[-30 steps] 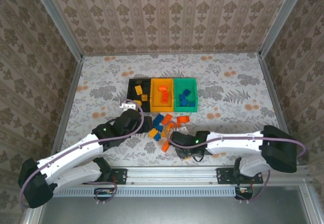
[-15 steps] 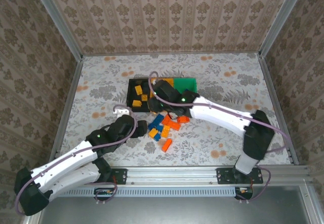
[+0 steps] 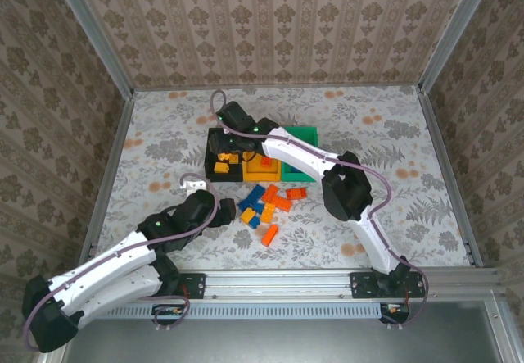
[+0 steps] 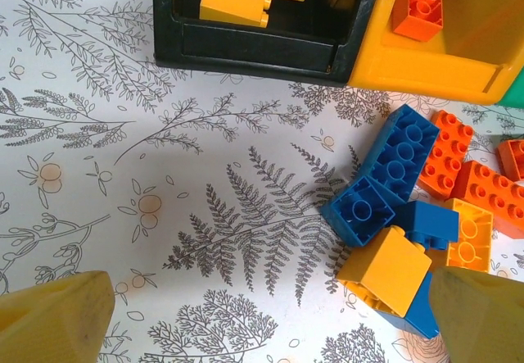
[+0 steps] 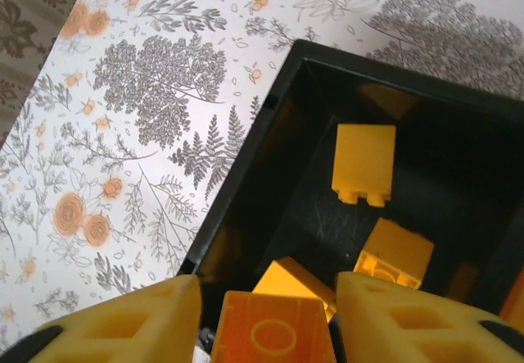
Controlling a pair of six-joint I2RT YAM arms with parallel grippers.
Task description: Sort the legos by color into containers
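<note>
From above, the three containers stood side by side near the middle of the table (image 3: 393, 133), a little toward its far edge: the black bin (image 3: 211, 156) nearest the left edge, then the yellow-orange bin (image 3: 255, 169), then the green bin (image 3: 299, 171). The loose legos (image 3: 266, 207) lay in a cluster between the bins and the near edge. The right arm reached far across so that the right gripper (image 3: 232, 144) hung over the black bin, probably because yellow pieces were being collected there. The left gripper (image 3: 224, 214) waited low on the left side of the cluster, apparently ready for its own pick.

In the left wrist view, the left gripper (image 4: 270, 291) stood spread as wide as it goes and had hold of nothing, with bare table between its fingers (image 4: 57, 318). A yellow brick (image 4: 385, 269) and a blue brick (image 4: 385, 179) lay just inside the right finger, with red-orange ones beyond them.

In the right wrist view, the right gripper (image 5: 270, 306) pointed down into the black bin (image 5: 246, 158), where yellow bricks (image 5: 364, 162) already lay. A yellow-orange brick (image 5: 274, 337) sat between the partly parted fingers with a thin dark gap on one side. Whether it was pinched or loose could not be told. By the look of it, this was the drop into the matching bin.
</note>
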